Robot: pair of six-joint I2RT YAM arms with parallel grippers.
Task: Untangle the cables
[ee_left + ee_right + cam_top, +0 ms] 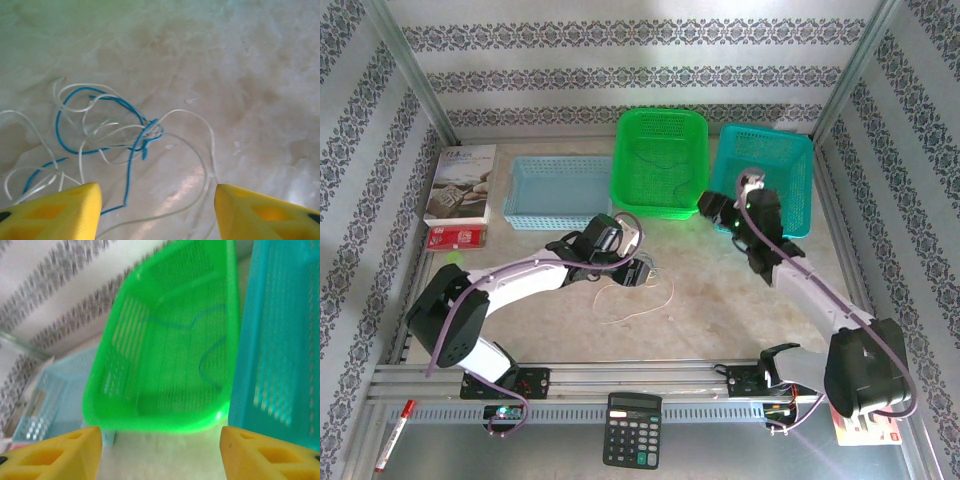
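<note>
The left gripper (157, 200) has its yellow fingers (60, 212) spread apart with nothing between them, low over the table (260, 75). The cables (115, 132), white and blue strands knotted into loose loops, lie flat at about 11 o'clock from the gap, one blue strand running right up beside the left-hand finger. From above they trail at 6 o'clock of this gripper.

The right gripper (160, 442) is also parted and empty, raised off the table. At its 12 o'clock stands the green basket (165, 422) with a single blue wire (200, 320) curling across its floor; the teal basket (280, 340) is at 2 o'clock and the light blue basket (50, 390) at 10 o'clock
</note>
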